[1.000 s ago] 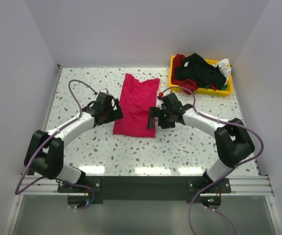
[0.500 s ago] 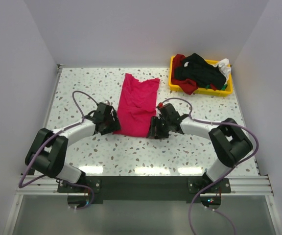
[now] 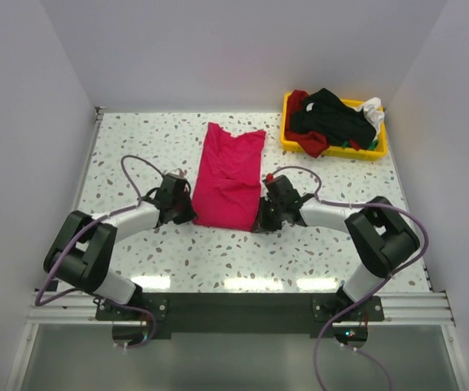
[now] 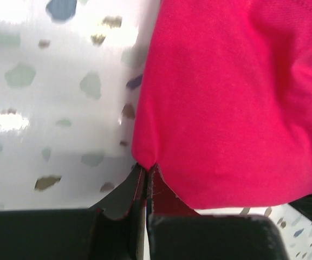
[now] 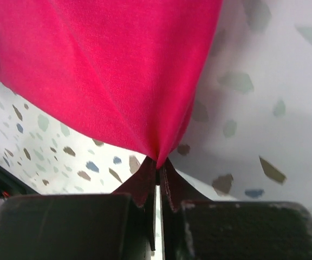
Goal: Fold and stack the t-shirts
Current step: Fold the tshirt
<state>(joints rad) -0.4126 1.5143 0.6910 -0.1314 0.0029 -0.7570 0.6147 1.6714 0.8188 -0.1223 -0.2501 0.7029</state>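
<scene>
A crimson-pink t-shirt (image 3: 230, 174) lies flat on the speckled table, folded into a long strip. My left gripper (image 3: 187, 217) is shut on its near left corner; the left wrist view shows the cloth (image 4: 232, 103) pinched at the fingertips (image 4: 145, 167). My right gripper (image 3: 259, 223) is shut on the near right corner, with the pink fabric (image 5: 107, 70) gathered into the closed tips (image 5: 158, 161). The other t-shirts (image 3: 332, 120), black, dark red, white and green, are heaped in the yellow bin.
The yellow bin (image 3: 379, 148) stands at the back right corner of the table (image 3: 137, 147). White walls close in the table on the left, right and far sides. Purple cables loop over both arms.
Both grippers came down from above the shirt's lower sides to its near corners and closed on the cloth. The shirt's near edge has pulled slightly narrower.
</scene>
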